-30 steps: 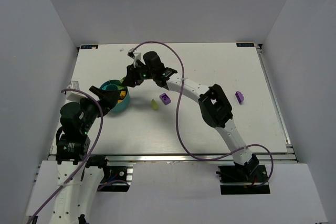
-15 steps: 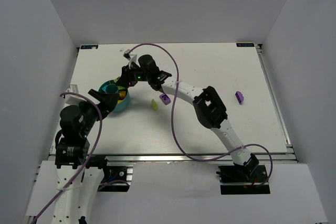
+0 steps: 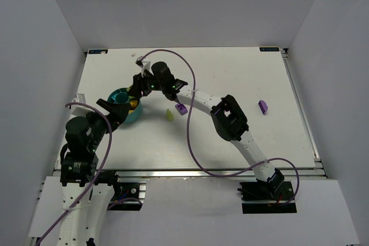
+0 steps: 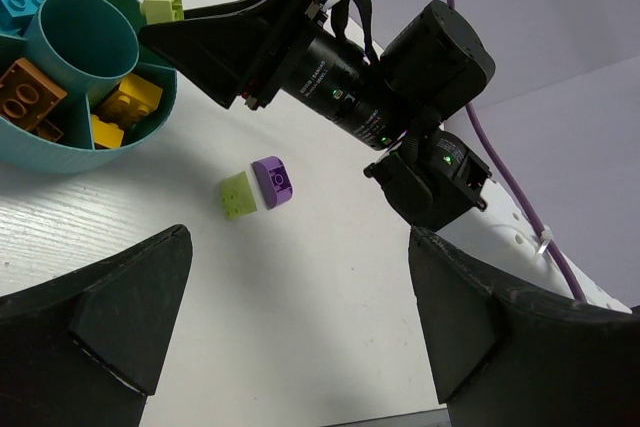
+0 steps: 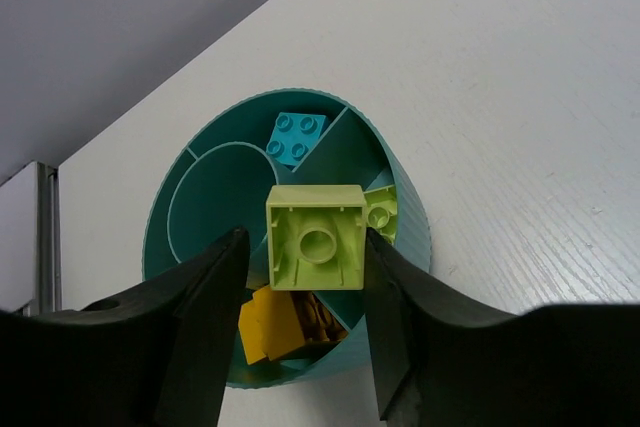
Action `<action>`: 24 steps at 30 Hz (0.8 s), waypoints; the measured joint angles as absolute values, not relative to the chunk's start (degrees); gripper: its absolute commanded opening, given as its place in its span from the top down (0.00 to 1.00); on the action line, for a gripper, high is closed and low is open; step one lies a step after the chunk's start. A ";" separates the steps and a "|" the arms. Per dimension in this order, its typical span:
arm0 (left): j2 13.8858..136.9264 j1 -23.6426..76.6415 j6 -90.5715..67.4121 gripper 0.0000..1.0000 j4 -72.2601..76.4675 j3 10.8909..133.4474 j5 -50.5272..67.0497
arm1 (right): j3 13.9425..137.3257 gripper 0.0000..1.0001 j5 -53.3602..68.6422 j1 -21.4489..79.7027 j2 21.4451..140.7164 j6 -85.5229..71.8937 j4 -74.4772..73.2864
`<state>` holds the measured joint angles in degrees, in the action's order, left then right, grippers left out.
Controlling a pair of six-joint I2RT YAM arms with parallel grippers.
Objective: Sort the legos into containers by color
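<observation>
The teal divided bowl (image 3: 117,93) sits at the table's left. It holds a cyan brick (image 5: 296,136), a small lime brick (image 5: 381,212), and orange (image 5: 268,325) and brown bricks (image 5: 322,315) in separate compartments. My right gripper (image 5: 305,247) is opening around a lime green brick (image 5: 315,237), hollow side up, right above the bowl (image 5: 415,217). That brick also shows in the left wrist view (image 4: 162,9) at the bowl's rim (image 4: 150,117). My left gripper (image 4: 300,327) is wide open and empty, just in front of the bowl.
A loose lime brick (image 3: 170,114) and a purple brick (image 3: 181,108) lie side by side right of the bowl; the left wrist view shows them too, lime (image 4: 238,194) and purple (image 4: 272,181). Another purple brick (image 3: 263,106) lies far right. A purple cable loops over the right arm.
My right gripper has moved slightly left with the lime green brick, still over the bowl. The left arm has barely moved.
</observation>
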<state>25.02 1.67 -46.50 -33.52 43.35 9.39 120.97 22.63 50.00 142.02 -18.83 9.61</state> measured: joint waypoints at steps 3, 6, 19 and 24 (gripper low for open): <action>25.02 1.67 -46.50 0.02 -33.54 43.35 9.39 | 120.97 0.39 22.63 50.00 142.02 -18.44 9.61; 25.02 1.67 -46.50 0.02 -33.54 43.35 9.39 | 120.97 0.39 22.61 50.00 142.02 -17.91 9.61; 25.04 1.67 -46.50 0.02 -34.33 43.77 9.39 | 120.97 0.32 22.85 50.00 142.02 -17.43 9.61; 25.08 1.67 -46.50 0.02 -34.37 43.79 9.39 | 120.97 0.30 23.33 50.00 142.02 -17.34 9.61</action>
